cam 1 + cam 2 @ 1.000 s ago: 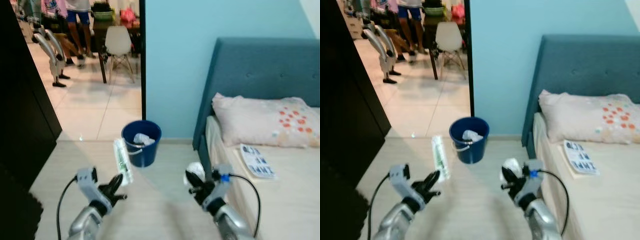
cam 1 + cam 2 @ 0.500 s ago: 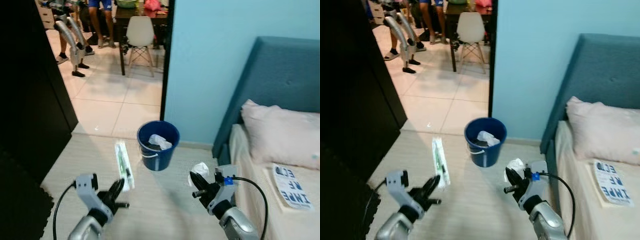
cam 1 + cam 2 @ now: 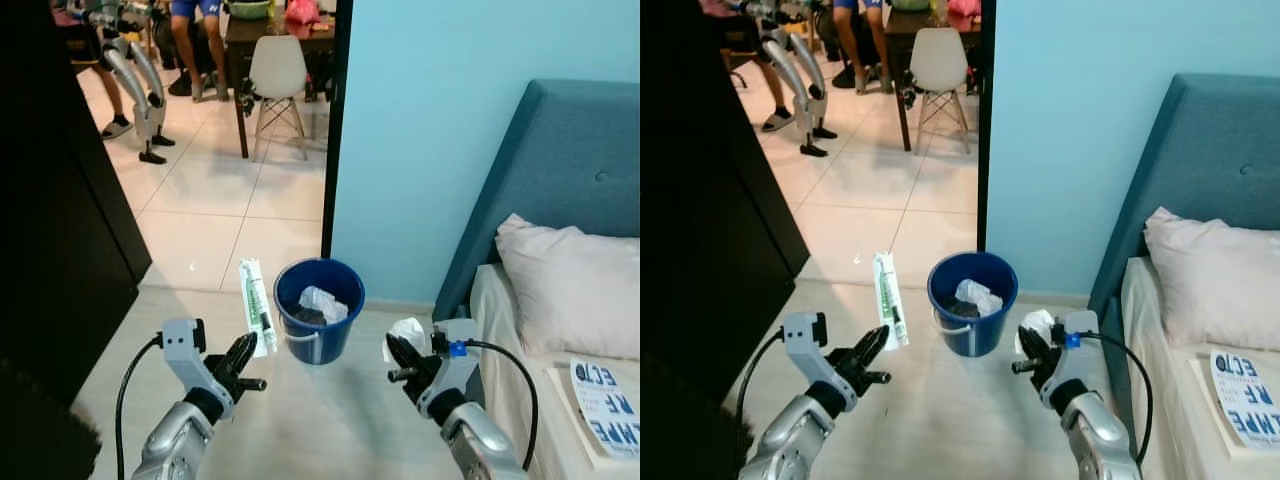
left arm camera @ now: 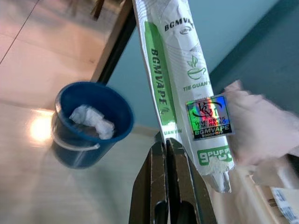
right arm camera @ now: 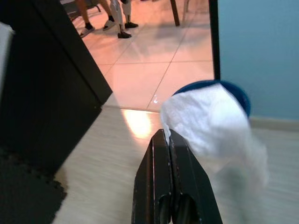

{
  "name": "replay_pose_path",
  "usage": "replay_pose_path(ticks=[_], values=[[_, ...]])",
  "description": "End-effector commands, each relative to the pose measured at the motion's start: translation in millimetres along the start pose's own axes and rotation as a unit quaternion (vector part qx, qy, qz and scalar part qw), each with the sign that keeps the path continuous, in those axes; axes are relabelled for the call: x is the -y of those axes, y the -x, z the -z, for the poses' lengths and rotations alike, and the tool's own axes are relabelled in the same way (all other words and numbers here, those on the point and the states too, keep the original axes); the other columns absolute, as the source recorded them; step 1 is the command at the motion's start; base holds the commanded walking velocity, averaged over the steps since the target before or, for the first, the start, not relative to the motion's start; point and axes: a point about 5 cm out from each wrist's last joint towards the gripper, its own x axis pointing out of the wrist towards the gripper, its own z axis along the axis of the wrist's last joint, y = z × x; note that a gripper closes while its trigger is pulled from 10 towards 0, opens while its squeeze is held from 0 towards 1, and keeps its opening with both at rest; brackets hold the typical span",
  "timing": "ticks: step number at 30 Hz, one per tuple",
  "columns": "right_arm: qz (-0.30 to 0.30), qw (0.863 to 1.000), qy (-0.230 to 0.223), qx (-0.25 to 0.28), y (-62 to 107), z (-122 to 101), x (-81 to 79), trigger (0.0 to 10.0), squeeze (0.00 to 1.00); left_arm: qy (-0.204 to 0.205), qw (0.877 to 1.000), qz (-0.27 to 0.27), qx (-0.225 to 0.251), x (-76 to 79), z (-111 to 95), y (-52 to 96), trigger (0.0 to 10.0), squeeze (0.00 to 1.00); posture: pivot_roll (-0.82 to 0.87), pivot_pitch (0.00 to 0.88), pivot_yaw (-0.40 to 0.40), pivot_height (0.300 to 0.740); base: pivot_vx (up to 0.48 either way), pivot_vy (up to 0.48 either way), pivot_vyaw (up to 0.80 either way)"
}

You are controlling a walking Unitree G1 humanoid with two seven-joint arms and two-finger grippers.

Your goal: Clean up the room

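The left gripper (image 3: 243,352) is clamped on a long white wrapper (image 3: 256,320), just at 9 o'clock of the blue bucket (image 3: 319,310). The right gripper (image 3: 398,357) pinches a tissue (image 3: 406,331) at 3 o'clock of the bucket.

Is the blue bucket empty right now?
No, the blue bucket already holds crumpled white paper inside it.
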Motion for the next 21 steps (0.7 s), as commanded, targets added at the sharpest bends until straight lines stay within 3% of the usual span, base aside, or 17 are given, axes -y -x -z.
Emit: replay_pose_path(ticks=[1,21], values=[[0.005,1.0,0.003,-0.012,0.4,3.5,1.7,10.0,0.0,0.003,1.0,0.002,-0.011,-0.8,3.0,-0.8,10.0,0.0,-0.06,0.094,-0.015,0.74,0.356,0.0,0.0],[0.006,0.999,0.01,-0.03,-1.7,7.4,3.1,10.0,0.0,0.014,1.0,0.013,-0.025,5.9,10.4,-4.6,10.0,0.0,-0.07,0.081,-0.02,0.74,0.377,0.0,0.0]])
